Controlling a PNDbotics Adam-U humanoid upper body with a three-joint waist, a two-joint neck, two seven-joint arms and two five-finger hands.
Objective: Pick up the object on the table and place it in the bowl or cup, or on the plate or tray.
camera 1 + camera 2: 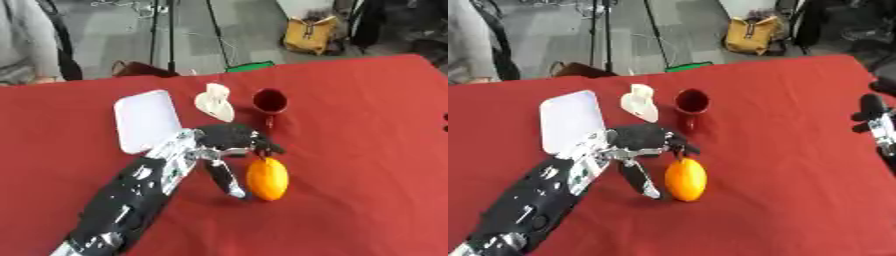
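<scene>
On the left of the red table [367, 150] we see a white tray [144, 120]. Our left hand [226, 142] reaches over beside it, thumb pointing down next to the orange [267, 179], fingers curled just above its top; we cannot tell if they hold it. Behind sit a cream thing [215, 101] and a dark red cup [270, 101]. Far right, our right hand [874, 117] rests open.

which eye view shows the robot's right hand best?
The right eye view. There the black right hand shows at the right edge, above the red tablecloth, fingers up and relaxed. The left eye view catches only a dark sliver of it at its right edge, too little to read.
</scene>
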